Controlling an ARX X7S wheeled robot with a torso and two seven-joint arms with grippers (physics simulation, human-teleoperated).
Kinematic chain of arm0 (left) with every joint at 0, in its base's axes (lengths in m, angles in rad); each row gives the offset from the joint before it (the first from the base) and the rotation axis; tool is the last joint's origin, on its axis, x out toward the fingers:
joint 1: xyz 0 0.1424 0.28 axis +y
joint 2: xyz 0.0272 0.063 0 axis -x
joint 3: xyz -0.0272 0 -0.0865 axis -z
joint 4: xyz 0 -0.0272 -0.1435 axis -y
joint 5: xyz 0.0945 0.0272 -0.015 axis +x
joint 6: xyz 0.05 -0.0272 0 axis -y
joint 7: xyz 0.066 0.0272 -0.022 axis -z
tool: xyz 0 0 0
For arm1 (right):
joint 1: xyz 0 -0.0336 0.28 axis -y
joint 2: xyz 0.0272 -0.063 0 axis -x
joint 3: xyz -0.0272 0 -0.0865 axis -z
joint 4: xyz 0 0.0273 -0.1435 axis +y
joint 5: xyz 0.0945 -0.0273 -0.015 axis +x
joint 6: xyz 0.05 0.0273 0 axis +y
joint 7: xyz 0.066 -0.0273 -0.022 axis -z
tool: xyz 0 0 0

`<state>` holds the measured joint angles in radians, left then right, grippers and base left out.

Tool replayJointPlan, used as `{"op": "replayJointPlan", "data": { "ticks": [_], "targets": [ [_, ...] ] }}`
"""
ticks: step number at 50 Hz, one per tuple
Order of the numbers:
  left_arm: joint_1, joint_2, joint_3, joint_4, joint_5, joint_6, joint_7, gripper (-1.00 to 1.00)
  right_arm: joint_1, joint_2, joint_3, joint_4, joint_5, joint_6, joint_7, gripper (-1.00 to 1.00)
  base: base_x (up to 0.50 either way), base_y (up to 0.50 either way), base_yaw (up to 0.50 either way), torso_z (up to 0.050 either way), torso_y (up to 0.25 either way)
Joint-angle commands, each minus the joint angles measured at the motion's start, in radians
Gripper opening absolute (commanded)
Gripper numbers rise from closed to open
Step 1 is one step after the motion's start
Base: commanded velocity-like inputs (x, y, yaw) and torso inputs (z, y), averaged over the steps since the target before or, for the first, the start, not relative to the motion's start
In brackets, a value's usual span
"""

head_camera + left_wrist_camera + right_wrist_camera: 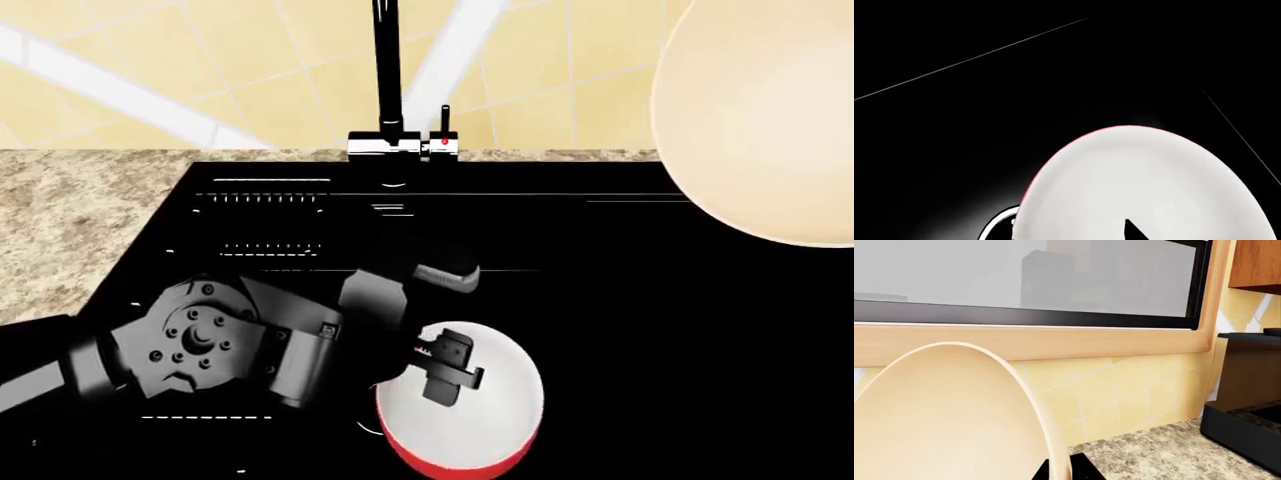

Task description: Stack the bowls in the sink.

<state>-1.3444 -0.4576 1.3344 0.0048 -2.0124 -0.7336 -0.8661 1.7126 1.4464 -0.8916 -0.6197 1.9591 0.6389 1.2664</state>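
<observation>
Beige bowl [774, 120] aloft, pinched by right end effector [1059, 467]; left end effector [447, 370] open around red-and-white bowl's [467, 425] rim.

Shallow bowl [461, 400] white inside, red outside; thin red rim line in left wrist view. Deeper bowl [774, 110] plain matte beige-cream. Sink [667, 330] glossy black with thin white ridge lines. Faucet [390, 80] black with chrome base, small red mark. Countertop [67, 220] speckled tan granite. Wall tiles [240, 60] pale yellow, white diagonal stripes. Window frame [1054, 315] black.

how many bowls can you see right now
2: the red-and-white bowl low in the sink at the left gripper, and the beige bowl raised at upper right.
</observation>
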Motion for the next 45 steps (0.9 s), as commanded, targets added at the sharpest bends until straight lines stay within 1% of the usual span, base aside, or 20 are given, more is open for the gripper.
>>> {"op": "replayJointPlan", "data": {
  "ticks": [1,14,26,45],
  "targets": [
    [-0.013,0.001,0.001,0.0,0.005,-0.006,-0.008,1.0,0.027,0.004,0.016,0.002,-0.003,0.005,0.0,-1.0,0.0,0.0,0.0,0.0,0.0],
    [-0.054,-0.023,-0.019,0.027,-0.023,-0.014,-0.036,1.0,0.029,0.006,0.026,0.002,0.004,0.009,0.002,-1.0,0.0,0.0,0.0,0.0,0.0],
    [-0.183,-0.094,-0.096,0.111,-0.134,-0.024,-0.123,1.0,0.036,0.003,0.039,0.002,0.014,0.013,0.009,-1.0,0.0,0.0,0.0,0.0,0.001],
    [-0.333,-0.15,-0.171,0.181,-0.247,-0.049,-0.181,1.0,0.05,-0.023,0.054,0.01,0.029,0.042,0.03,-1.0,0.0,0.0,0.0,0.0,0.0]
  ]
}}
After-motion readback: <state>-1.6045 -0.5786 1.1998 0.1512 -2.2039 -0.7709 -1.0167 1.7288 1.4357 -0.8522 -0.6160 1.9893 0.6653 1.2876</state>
